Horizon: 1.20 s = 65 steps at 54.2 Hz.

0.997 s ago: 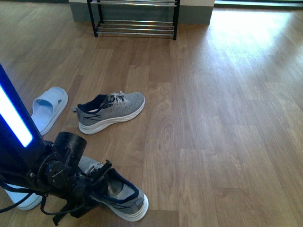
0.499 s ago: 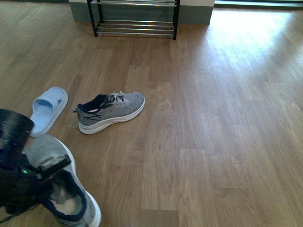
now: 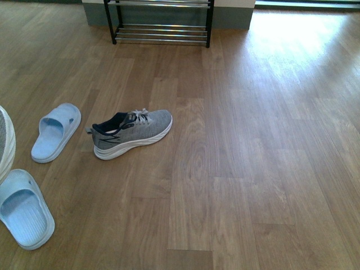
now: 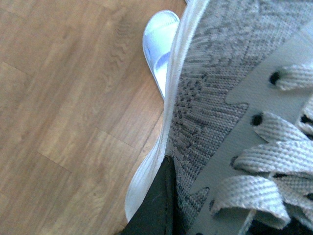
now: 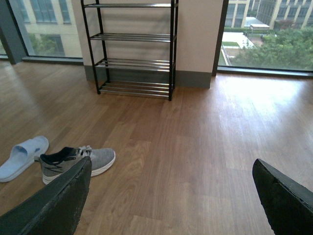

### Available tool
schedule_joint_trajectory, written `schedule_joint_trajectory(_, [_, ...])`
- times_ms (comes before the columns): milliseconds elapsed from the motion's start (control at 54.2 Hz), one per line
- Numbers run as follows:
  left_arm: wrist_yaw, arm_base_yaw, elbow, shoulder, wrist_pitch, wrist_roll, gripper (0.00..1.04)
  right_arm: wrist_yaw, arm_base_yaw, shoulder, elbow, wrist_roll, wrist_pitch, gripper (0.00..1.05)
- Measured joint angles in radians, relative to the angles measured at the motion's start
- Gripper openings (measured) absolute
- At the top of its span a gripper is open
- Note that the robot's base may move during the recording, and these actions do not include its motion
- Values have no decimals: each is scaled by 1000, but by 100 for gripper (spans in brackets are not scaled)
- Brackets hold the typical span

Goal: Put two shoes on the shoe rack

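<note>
- Wood-plank floor [image 3: 253,169], sunlit toward the far right, with big windows beyond in the right wrist view.
- Against the far wall, ahead and a little left of centre: rack [image 3: 160,25], black frame, chrome bars, nothing on the tiers that show.
- Left claw [image 4: 164,215]: clamped on one shoe [image 4: 220,98], one dark finger [image 4: 155,208] pressed to the knit side just above the white sole; other finger hidden.
- Held high, judging by how far below the pale slide [image 4: 159,54] lies; in the front view, only a sliver of sole at the left edge.
- Floor shoe [image 3: 132,133]: upright on its sole, left of centre, between robot and rack and well apart from the rack.
- Long axis roughly across the front view, toe to the right and slightly away, heel toward the slide just beside it.
- Second slide [image 3: 25,208] nearer, at lower left, apart from both.
- Right claw [image 5: 171,164]: spread wide, empty, facing the rack.
- Deciding relation: rack far ahead of the held shoe, so probably a long carry forward before any release.
- Floor shoe ahead and left of the right claw, nearer the left arm's side; with that arm loaded, probably a cross-reach for the right.
- Pointing of the held shoe relative to the bars: cannot tell.
</note>
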Motion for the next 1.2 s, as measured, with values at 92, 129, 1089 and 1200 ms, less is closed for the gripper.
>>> schedule_joint_trajectory(92, [-52, -36, -25, -221, -137, 43, 2, 0, 0, 0, 0, 0, 0, 95])
schedule_joint_trajectory(129, [-74, -53, -28, -319, -203, 64, 2, 0, 0, 0, 0, 0, 0, 95])
schedule_joint_trajectory(1089, [-280, -164, -15, -951, -500, 216, 2, 0, 0, 0, 0, 0, 0, 95])
schedule_joint_trajectory(1200, [-280, -164, -15, -951, -500, 216, 2, 0, 0, 0, 0, 0, 0, 95])
